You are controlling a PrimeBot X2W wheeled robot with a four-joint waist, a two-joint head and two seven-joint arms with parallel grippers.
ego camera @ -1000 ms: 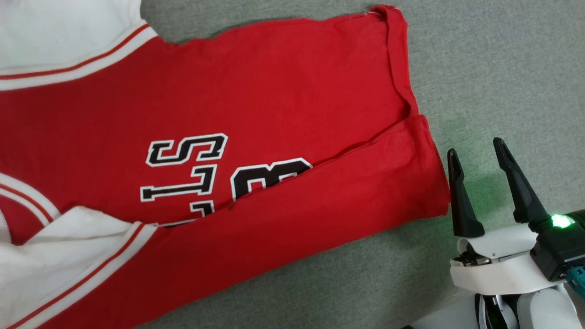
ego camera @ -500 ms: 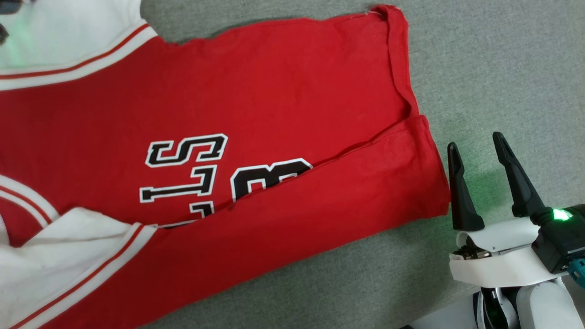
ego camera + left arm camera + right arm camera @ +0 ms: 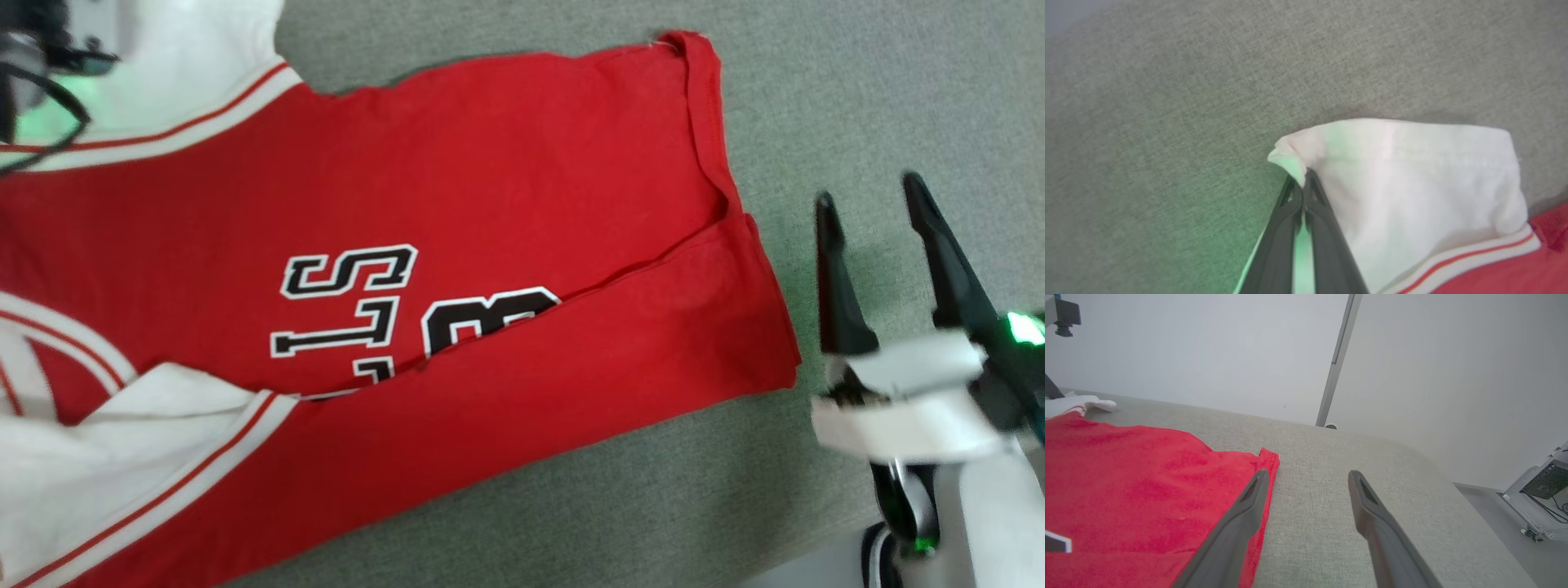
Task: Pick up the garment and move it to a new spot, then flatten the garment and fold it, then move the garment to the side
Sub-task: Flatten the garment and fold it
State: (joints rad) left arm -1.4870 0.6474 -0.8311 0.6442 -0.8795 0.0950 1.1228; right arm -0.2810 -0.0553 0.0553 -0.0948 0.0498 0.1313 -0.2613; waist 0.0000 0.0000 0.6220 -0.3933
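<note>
While the left gripper (image 3: 1303, 181) pinches the shirt's (image 3: 490, 180) sleeve (image 3: 1412, 175) corner, the right gripper (image 3: 867, 188) hangs open just beside the opposite hem (image 3: 771, 310).

My head camera looks down on the red white-sleeved cloth jersey (image 3: 490, 188) and grey fabric table (image 3: 857, 82). My left wrist camera sits close behind my left tool (image 3: 1303, 179). The right one looks low past my right tool (image 3: 1308, 475), sharing the jersey.

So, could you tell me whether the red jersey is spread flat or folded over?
Partly folded: one side of the red jersey lies doubled over its front, covering part of the black lettering.
</note>
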